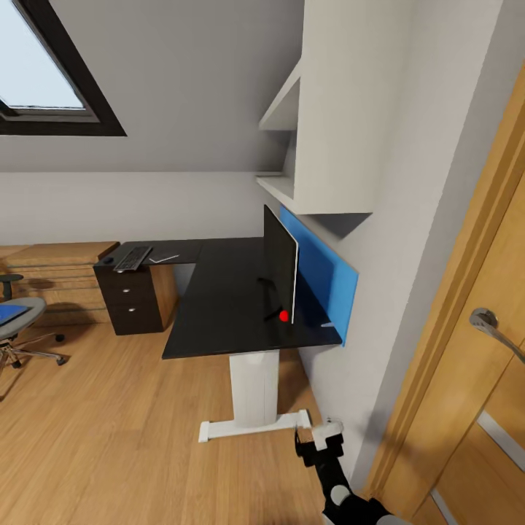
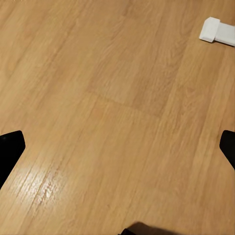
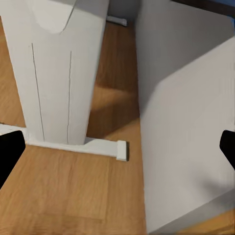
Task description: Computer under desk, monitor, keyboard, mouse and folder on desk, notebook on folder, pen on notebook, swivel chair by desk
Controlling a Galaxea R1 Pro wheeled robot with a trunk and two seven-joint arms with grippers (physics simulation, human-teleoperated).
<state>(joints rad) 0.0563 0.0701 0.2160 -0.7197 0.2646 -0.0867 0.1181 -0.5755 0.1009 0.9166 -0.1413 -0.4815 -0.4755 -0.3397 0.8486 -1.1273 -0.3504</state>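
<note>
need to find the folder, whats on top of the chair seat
A flat blue item lies on the chair seat, likely the folder. The frame edge crops most of it.

I am in a room in a home, up under the roof, with a work corner. The ceiling slopes and has a slanted window [image 1: 40,69]. The floor [image 1: 109,437] is warm wood. Ahead of my right pincer [image 1: 315,437] stands a black bench [image 1: 219,299] on a white leg [image 1: 254,390]. A monitor [image 1: 281,270] stands on it, and a keyboard [image 1: 133,258] lies at its far end. White shelves [image 1: 292,146] hang above. A wooden door [image 1: 474,328] is close beside my pincer. A swivel chair [image 1: 18,324] sits far off.
</note>
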